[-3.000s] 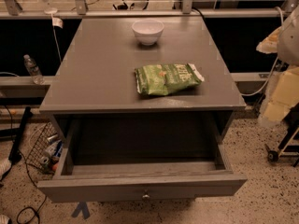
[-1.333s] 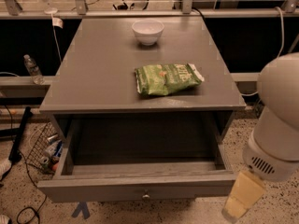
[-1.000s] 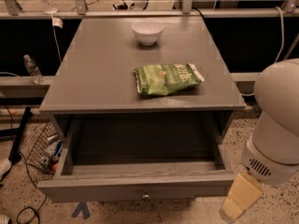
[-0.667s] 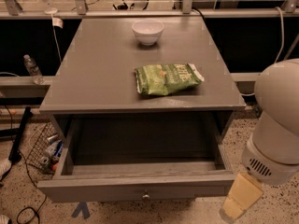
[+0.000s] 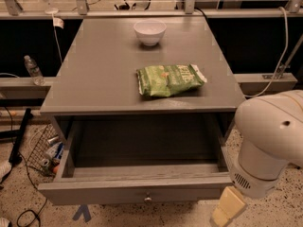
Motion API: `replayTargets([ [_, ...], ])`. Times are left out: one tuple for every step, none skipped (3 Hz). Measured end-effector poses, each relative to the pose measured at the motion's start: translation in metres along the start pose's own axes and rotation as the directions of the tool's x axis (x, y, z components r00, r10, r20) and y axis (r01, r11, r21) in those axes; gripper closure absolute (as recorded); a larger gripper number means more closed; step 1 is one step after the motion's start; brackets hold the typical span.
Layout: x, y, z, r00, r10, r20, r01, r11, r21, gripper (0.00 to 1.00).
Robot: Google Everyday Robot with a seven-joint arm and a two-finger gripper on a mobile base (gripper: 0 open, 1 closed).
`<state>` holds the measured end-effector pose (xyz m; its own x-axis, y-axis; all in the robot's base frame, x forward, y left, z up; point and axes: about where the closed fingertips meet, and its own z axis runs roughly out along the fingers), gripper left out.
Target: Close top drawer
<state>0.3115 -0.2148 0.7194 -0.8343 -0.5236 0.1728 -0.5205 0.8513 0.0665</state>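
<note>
The drawer (image 5: pixel 137 191) of the grey cabinet stands pulled far out and its inside is empty. Its flat front panel faces me at the bottom, with a small round metal knob (image 5: pixel 148 198) at its centre. My arm's big white joint (image 5: pixel 269 141) hangs at the lower right, beside the drawer's right front corner. Below it the tan gripper end (image 5: pixel 227 208) points down by the right end of the front panel and runs off the bottom edge. No lower drawers can be seen.
On the cabinet top (image 5: pixel 94 79) lie a green snack bag (image 5: pixel 169 79) and a white bowl (image 5: pixel 149 31) at the back. A wire basket with cans (image 5: pixel 45 150) sits on the floor at left, and a water bottle (image 5: pixel 33 70) stands on the left ledge.
The arm has swung in from the right edge to the lower right, then crept a little left and down towards the drawer's right front corner. The drawer has not moved.
</note>
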Motion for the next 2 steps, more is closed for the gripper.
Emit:
replayTargets([
  [-0.010,0.005,0.031,0.997,0.077,-0.029,-0.079,0.9959,-0.044,0.00],
  [-0.016,0.009,0.044,0.993,0.112,-0.038,-0.115,0.9906,-0.075,0.00],
])
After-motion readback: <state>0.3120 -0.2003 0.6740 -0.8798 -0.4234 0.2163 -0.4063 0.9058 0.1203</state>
